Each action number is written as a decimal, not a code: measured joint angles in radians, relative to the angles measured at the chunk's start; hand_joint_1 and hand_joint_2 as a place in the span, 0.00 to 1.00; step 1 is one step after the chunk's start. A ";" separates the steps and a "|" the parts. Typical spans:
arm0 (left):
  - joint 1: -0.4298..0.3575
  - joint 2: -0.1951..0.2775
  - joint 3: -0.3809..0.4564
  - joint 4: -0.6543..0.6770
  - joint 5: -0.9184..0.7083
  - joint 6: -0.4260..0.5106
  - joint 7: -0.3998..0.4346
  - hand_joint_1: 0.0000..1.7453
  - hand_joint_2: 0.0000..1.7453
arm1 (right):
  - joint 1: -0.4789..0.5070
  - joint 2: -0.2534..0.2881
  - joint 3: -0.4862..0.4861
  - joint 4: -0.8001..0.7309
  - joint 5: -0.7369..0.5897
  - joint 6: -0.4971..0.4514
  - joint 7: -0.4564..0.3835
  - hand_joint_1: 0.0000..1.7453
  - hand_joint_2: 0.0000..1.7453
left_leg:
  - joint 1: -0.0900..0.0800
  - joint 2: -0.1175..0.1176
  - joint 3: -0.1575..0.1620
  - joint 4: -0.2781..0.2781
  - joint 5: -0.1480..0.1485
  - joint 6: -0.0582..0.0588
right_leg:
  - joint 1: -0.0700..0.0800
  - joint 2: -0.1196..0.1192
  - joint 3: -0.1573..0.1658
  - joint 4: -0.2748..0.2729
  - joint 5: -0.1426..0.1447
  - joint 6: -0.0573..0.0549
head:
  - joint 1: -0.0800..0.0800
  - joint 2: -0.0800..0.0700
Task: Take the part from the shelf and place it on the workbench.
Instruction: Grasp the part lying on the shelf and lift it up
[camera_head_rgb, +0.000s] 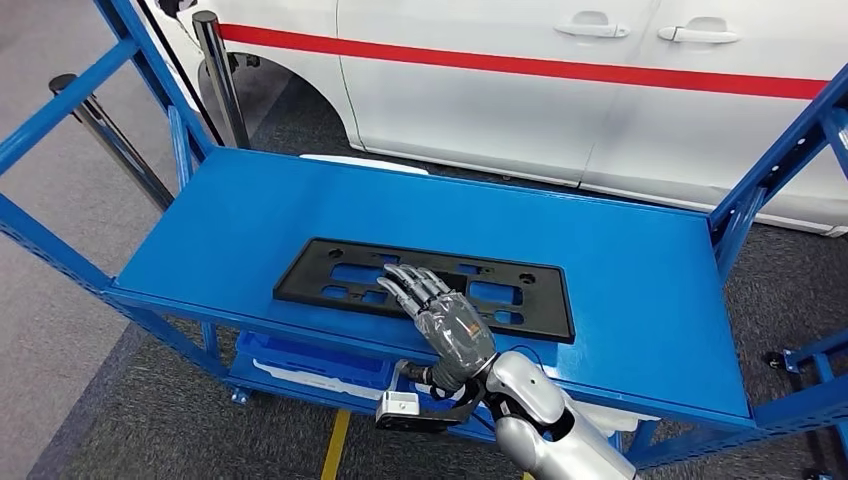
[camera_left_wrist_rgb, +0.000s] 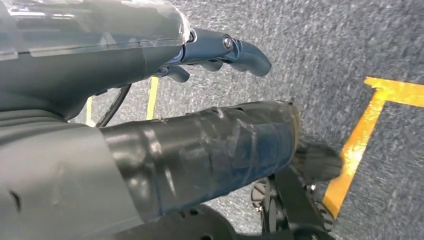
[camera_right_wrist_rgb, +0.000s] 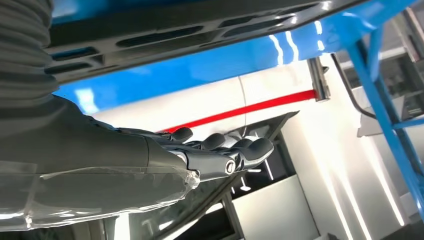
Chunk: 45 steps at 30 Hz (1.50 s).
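Note:
The part (camera_head_rgb: 340, 272) is a flat black rectangular frame with several cut-outs, lying on the blue shelf (camera_head_rgb: 640, 290) near its front edge. My right hand (camera_head_rgb: 447, 322) reaches over the middle of the part with fingers stretched out, holding nothing. In the right wrist view the right hand (camera_right_wrist_rgb: 200, 155) hovers apart from the part (camera_right_wrist_rgb: 150, 35), with a gap between them. My left hand (camera_left_wrist_rgb: 125, 60) hangs over the grey floor with its fingers and thumb apart and nothing in it.
A white car (camera_head_rgb: 520, 90) with a red stripe stands close behind the shelf. Blue uprights (camera_head_rgb: 770, 170) frame both ends. A black post (camera_head_rgb: 222, 75) stands at the back left. A blue bin (camera_head_rgb: 300, 360) sits on the lower level. Yellow floor lines (camera_left_wrist_rgb: 360, 135) mark the carpet.

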 joint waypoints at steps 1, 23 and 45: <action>0.000 0.000 -0.001 0.000 0.002 0.000 0.000 0.00 0.00 | -0.002 0.000 0.003 0.008 0.007 -0.003 0.005 0.00 1.00 | 0.000 0.000 -0.030 0.060 -0.021 -0.002 | 0.001 -0.001 0.001 0.000 -0.001 -0.002 | 0.000 0.000; 0.001 0.002 -0.023 0.002 0.037 0.001 -0.004 0.00 0.00 | -0.063 -0.028 0.022 0.114 0.104 -0.001 0.107 0.00 1.00 | -0.004 -0.001 0.081 -0.180 0.105 0.033 | -0.005 0.001 -0.015 0.024 0.000 0.038 | 0.001 0.000; 0.004 0.004 -0.026 0.004 0.069 0.000 -0.016 0.00 0.00 | -0.112 -0.029 0.025 0.195 0.210 0.006 0.195 0.00 1.00 | -0.005 0.003 0.084 -0.205 0.124 0.054 | 0.004 0.001 -0.062 0.125 -0.072 0.037 | 0.003 0.000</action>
